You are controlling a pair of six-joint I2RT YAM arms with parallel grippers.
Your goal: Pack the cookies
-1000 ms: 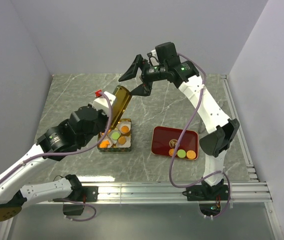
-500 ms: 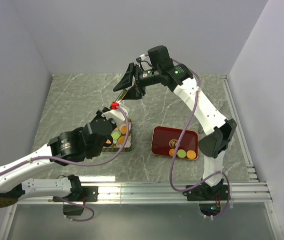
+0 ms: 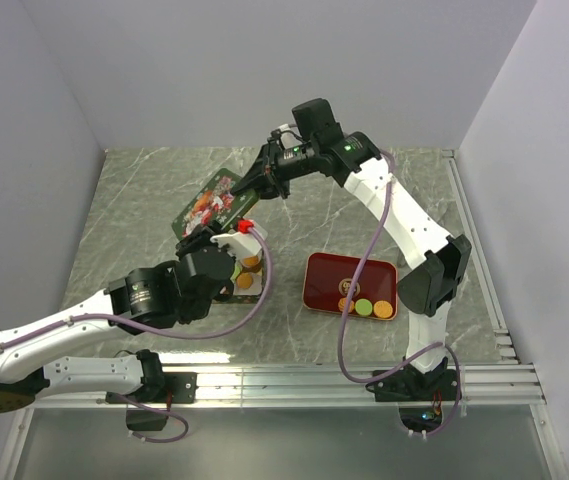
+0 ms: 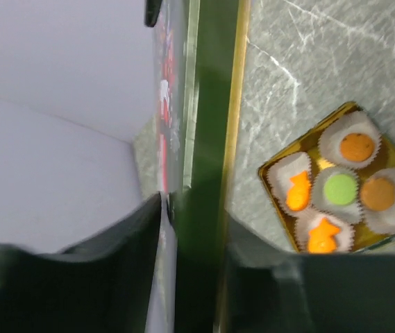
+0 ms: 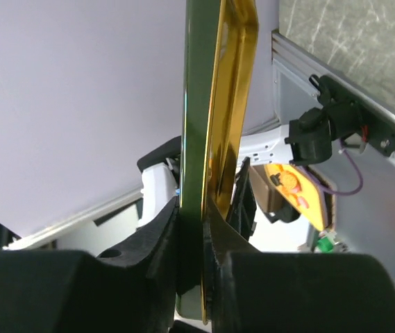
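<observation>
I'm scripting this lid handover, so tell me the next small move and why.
Probably open the left gripper fully and draw it back: the right gripper clamps the green lid by its edge, so it looks secured, and the left arm crowds the tin of cookies the lid should cover.

High rear overview looking down; both wrist views close along the same green lid (image 4: 204, 104).

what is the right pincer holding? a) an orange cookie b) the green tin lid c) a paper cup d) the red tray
b: the right wrist view shows the green tin lid edge-on, clamped in the right pincer.
</observation>
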